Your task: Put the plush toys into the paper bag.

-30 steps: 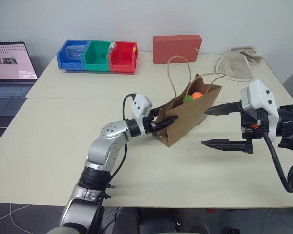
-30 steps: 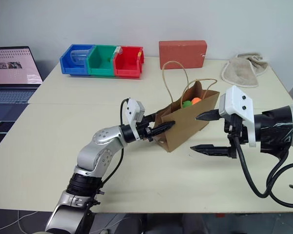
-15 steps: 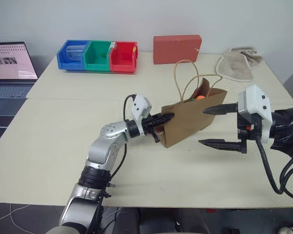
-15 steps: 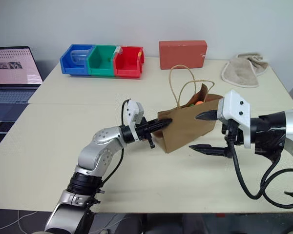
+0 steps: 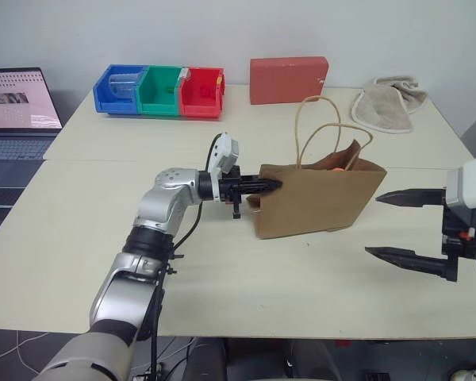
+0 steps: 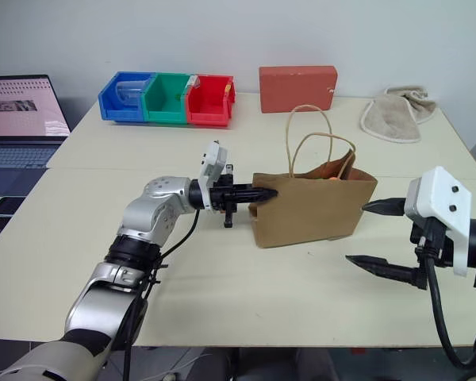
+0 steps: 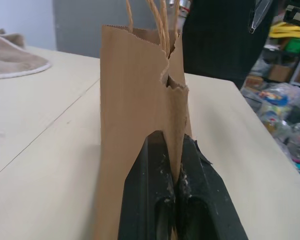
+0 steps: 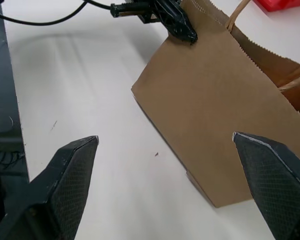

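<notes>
A pale counter (image 5: 79, 238) seen from above the robot's arms. The left arm reaches in from the lower left, bent at the elbow, its forearm lying level and pointing toward the right. The left gripper (image 5: 271, 185) is pinched closed on the upper edge of the paper bag's narrow end; in the left wrist view the two black fingers (image 7: 155, 200) press together with the paper fold caught between them.

The right gripper (image 5: 385, 225) hovers on the far right, close beside the bag, its two pointed fingers spread wide, one above the other, holding nothing and aimed toward the bag.

The paper bag (image 5: 317, 198) stands upright near the middle of the counter, plain brown, with a zigzag-cut top edge that is torn and crumpled near the grip. Its two thin loop handles (image 5: 313, 127) rise above the mouth. A bit of orange from the carrot toy (image 5: 343, 167) peeks out at the mouth; what else is in the bag cannot be told.

Along the far edge sit blue, green and red bins (image 5: 159, 91) in a row, a clear cup in the blue one, then a red box (image 5: 289, 79) and a beige cloth (image 5: 385, 103). An open laptop (image 5: 17, 103) stands on the left.
</notes>
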Controlling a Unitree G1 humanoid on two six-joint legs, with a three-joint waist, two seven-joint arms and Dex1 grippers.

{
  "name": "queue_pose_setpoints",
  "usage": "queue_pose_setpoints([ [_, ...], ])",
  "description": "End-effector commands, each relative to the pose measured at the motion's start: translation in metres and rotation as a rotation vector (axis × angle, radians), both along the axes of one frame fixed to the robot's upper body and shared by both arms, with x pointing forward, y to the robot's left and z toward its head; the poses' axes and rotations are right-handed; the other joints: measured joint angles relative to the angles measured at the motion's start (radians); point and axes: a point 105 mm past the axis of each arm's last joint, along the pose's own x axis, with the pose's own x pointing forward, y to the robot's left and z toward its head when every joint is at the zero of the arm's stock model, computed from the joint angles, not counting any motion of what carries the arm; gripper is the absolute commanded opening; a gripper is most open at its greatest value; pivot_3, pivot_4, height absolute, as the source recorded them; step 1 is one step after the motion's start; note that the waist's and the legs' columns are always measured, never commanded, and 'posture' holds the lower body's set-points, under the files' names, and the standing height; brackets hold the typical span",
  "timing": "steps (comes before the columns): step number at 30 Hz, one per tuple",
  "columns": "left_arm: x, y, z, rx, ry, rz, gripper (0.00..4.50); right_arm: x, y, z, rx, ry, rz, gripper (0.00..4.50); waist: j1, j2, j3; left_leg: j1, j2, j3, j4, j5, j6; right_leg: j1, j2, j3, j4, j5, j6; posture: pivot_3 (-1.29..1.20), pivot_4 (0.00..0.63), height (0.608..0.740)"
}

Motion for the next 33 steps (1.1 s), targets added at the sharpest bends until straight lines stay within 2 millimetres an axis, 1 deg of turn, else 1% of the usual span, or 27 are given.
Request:
queue_pose_setpoints([
  [1,-0.002,-0.010,0.009,-0.010,-0.036,-0.082,0.02,-0.007,-0.001,0.007,-0.006,-0.041,-0.034,4.50,-0.001,0.000,0.000,0.000,0.000,0.000,0.000,0.000,0.000,0.000,0.000,0.000,0.000,0.000,0.000,0.00,0.150,0.740],
  [3,-0.001,-0.014,0.007,0.003,-0.049,-0.104,0.02,-0.009,-0.002,0.006,-0.009,-0.038,-0.048,4.50,-0.001,0.000,0.000,0.000,0.000,0.000,0.000,0.000,0.000,0.000,0.000,0.000,0.000,0.000,0.000,0.00,0.150,0.740],
  [6,0.001,-0.018,0.000,0.020,-0.042,-0.120,0.02,-0.011,-0.002,0.004,-0.012,-0.032,-0.062,4.50,-0.001,0.000,0.000,0.000,0.000,0.000,0.000,0.000,0.000,0.000,0.000,0.000,0.000,0.000,0.000,0.00,0.150,0.740],
  [9,0.004,-0.020,-0.007,0.052,-0.064,-0.106,0.02,-0.013,-0.002,0.005,-0.012,-0.031,-0.067,4.50,-0.001,0.000,0.000,0.000,0.000,0.000,0.000,0.000,0.000,0.000,0.000,0.000,0.000,0.000,0.000,0.00,0.150,0.740],
  [12,0.013,-0.021,-0.006,0.068,-0.074,-0.057,0.02,-0.014,-0.001,0.003,-0.014,-0.022,-0.068,4.50,0.000,-0.001,0.000,0.000,0.000,0.000,0.000,0.000,0.000,0.000,0.000,0.000,0.000,0.000,0.000,0.00,0.150,0.740],
  [15,0.014,-0.018,-0.003,0.076,-0.106,-0.059,0.67,-0.014,0.000,0.002,-0.012,-0.017,-0.068,4.50,0.000,-0.001,0.000,0.000,0.000,0.000,0.000,0.000,0.000,0.000,0.000,0.000,-0.001,0.000,0.001,0.00,0.150,0.740],
  [22,0.015,-0.001,0.001,0.091,-0.145,-0.025,2.85,-0.011,0.000,0.001,-0.006,-0.004,-0.066,4.50,-0.002,-0.001,0.000,0.000,0.000,0.000,-0.001,0.000,0.000,0.000,0.000,0.000,0.000,0.000,0.001,0.00,0.150,0.740],
  [27,0.011,0.029,-0.001,0.166,-0.217,0.058,4.45,-0.002,-0.009,0.006,0.001,-0.011,-0.106,4.50,-0.004,-0.001,0.000,0.000,0.000,0.000,-0.001,0.000,0.000,0.000,0.000,0.000,0.000,0.001,0.001,0.00,0.150,0.740],
  [30,0.004,0.061,0.000,0.237,-0.253,0.159,4.48,0.006,-0.024,0.011,-0.020,-0.037,-0.141,4.50,-0.004,-0.001,0.000,0.000,0.001,0.000,-0.001,0.000,0.000,0.000,0.000,0.000,0.000,0.001,0.001,0.00,0.150,0.740],
  [33,-0.004,0.087,0.001,0.315,-0.276,0.249,4.48,0.015,-0.037,0.017,-0.042,-0.096,-0.156,4.50,-0.003,-0.001,0.000,0.001,0.001,0.000,-0.001,0.000,0.000,0.000,0.000,0.000,0.000,0.001,0.001,0.00,0.150,0.740],
])
